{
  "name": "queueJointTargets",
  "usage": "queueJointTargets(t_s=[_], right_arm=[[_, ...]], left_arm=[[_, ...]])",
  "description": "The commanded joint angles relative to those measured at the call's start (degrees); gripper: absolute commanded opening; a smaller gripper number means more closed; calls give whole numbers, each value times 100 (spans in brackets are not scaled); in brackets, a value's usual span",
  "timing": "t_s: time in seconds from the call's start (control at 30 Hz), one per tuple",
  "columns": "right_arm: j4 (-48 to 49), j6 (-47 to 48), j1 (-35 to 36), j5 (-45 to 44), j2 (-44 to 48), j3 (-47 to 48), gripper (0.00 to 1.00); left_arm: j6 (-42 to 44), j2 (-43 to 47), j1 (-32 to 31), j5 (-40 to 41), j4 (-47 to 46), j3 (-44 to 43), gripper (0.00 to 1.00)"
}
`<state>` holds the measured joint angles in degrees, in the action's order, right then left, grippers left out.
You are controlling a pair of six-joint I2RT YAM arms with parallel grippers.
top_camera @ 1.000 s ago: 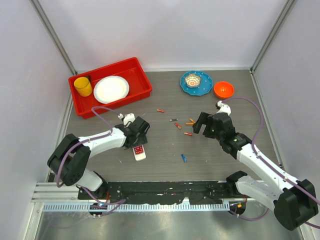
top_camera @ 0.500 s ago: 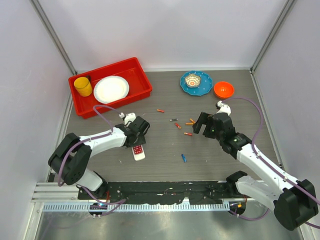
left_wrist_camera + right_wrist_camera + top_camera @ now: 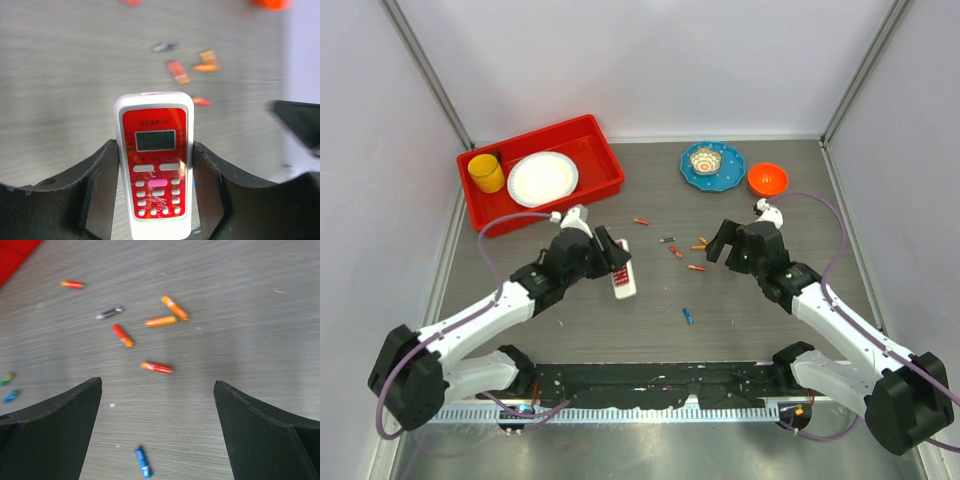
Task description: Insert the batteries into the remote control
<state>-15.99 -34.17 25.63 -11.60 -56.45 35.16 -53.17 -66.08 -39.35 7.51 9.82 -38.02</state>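
Note:
The remote control (image 3: 155, 165), white with a red button face and a small screen, sits upright between my left gripper's (image 3: 154, 150) black fingers, red face toward the camera. In the top view the left gripper (image 3: 617, 268) holds the remote control (image 3: 623, 282) left of the table's middle, shut on its two long sides. Several batteries lie loose on the table: an orange-red one (image 3: 157, 367), an orange pair (image 3: 161, 321), a dark one (image 3: 109, 312) and a blue one (image 3: 142, 462). My right gripper (image 3: 157, 384) hangs open over them with nothing between its fingers, right of the battery cluster (image 3: 696, 268).
A red bin (image 3: 602, 148) at the back left holds a yellow cup (image 3: 486, 172) and a white plate (image 3: 542, 178). A blue plate (image 3: 728, 172) with a small bowl and an orange bowl (image 3: 767, 179) stand at the back right. One battery (image 3: 640, 221) lies apart toward the bin.
My left gripper closed on the remote control, then carried it to the right toward the table's middle, the arm stretching out. The right arm has barely moved.

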Motion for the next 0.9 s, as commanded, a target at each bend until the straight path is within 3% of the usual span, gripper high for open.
queueJointTargets(t_s=[0.0,0.23,0.33,0.47,0.67,0.87], right_arm=[[1210,-336,-215,1907,274,35,100],[3221,-984,-260,3969,582,-518,100],[3488,-1275,-260,4471,478,-615,100],[4312,-1958,-243,4911,458,-799,100],[5641,-2550,-76,5018,398,-1055,100],[5309,-2094,355,4895,64,-678,100]], left_arm=[[219,631,-2,-1163,-2822,382,0],[35,940,138,-2015,-4505,901,0],[-481,712,410,-2622,-5699,1094,0],[-1081,203,718,-2719,-7481,1481,0],[-1853,-668,771,-2851,-9118,1491,0],[-2276,-1293,771,-3027,-9841,1368,0]])
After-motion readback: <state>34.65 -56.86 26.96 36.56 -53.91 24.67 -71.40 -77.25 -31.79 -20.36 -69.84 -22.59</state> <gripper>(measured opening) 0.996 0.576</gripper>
